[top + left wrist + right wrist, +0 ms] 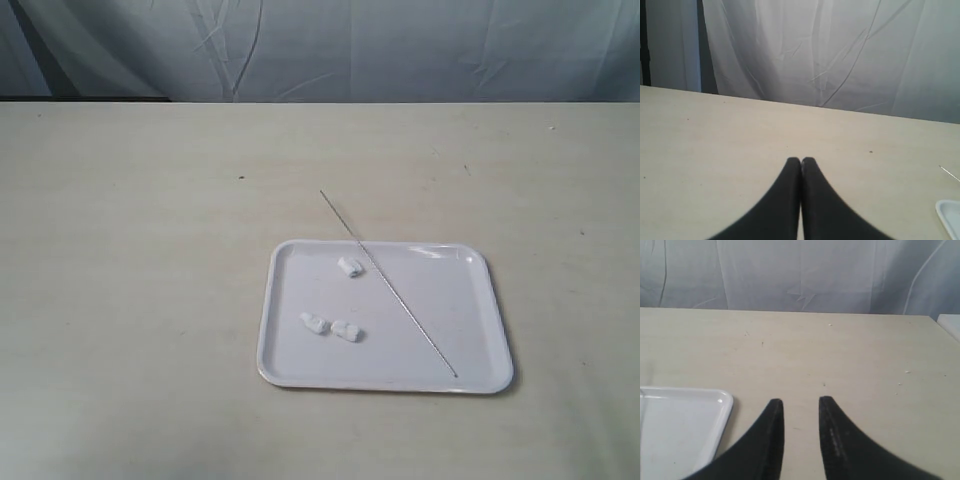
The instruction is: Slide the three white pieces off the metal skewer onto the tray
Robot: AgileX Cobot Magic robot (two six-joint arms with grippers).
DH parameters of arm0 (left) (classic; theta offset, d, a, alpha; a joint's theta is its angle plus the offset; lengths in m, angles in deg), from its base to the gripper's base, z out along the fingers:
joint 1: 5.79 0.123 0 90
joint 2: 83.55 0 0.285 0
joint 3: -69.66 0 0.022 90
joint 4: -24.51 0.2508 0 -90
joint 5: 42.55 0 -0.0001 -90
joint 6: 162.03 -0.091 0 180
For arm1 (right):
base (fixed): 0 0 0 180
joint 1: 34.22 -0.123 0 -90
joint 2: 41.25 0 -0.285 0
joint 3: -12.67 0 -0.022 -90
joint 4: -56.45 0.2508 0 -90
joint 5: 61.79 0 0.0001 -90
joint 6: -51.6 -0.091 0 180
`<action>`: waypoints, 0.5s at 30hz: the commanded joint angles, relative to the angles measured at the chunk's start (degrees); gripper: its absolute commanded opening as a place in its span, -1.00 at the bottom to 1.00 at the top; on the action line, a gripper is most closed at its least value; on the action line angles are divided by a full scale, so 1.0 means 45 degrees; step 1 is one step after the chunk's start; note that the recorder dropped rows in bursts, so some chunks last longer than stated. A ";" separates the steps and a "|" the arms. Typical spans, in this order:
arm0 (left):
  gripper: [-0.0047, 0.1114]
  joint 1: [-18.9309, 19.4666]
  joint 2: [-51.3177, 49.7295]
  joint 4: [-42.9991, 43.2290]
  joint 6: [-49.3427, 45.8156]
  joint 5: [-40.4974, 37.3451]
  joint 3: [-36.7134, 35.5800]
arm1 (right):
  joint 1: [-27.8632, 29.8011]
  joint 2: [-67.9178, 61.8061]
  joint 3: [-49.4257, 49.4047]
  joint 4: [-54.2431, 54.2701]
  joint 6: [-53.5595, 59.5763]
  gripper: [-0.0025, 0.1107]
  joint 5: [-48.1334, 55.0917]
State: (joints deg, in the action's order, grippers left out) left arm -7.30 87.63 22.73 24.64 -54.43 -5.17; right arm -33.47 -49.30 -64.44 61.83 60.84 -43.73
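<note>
Jaws of the left end effector (801, 161) meet, empty; the right end effector (799, 402) stands slightly parted, empty. The three white pieces (346, 330) lie on the tray (265, 330), off the metal skewer (400, 299) crossing its far rim. A nudge could roll the skewer into them.

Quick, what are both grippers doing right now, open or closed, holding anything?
Left gripper: closed, holding nothing.
Right gripper: open, holding nothing.

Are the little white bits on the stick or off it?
Off. The three white pieces lie loose on the tray, none threaded on the metal skewer, which lies bare across it.
</note>
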 commanded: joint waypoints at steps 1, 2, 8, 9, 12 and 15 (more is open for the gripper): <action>-0.92 -0.0086 0.0230 -0.0056 -0.0268 -0.0396 -0.0271 | -0.0054 0.0059 -0.0026 -0.0674 -0.0366 -0.51 -0.0047; -0.92 -0.0086 0.0230 -0.0084 -0.0591 -0.0617 -0.0271 | -0.0054 0.0059 -0.0026 -0.0815 -0.0512 -0.51 -0.0047; -0.92 0.0149 0.0230 -0.1391 -0.2647 -0.1941 -0.0369 | -0.0054 0.0059 -0.0026 -0.1903 -0.2053 -0.51 0.0127; -0.92 0.0275 0.0230 -0.1415 -0.2647 -0.1888 -0.0477 | -0.0054 0.0059 -0.0026 -0.1903 -0.2218 -0.51 0.0127; -0.92 0.0744 0.0230 -0.1415 -0.2623 -0.1738 -0.0531 | -0.0054 0.0059 -0.0026 -0.1903 -0.2218 -0.51 0.0127; -0.92 0.1033 0.0230 -0.1472 -0.2596 -0.1738 -0.0531 | -0.0054 0.0059 -0.0026 -0.1903 -0.2156 -0.51 0.0127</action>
State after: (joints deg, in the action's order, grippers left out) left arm -3.74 88.30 16.81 13.29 -62.56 -7.29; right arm -33.47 -49.30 -64.44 53.97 51.29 -43.15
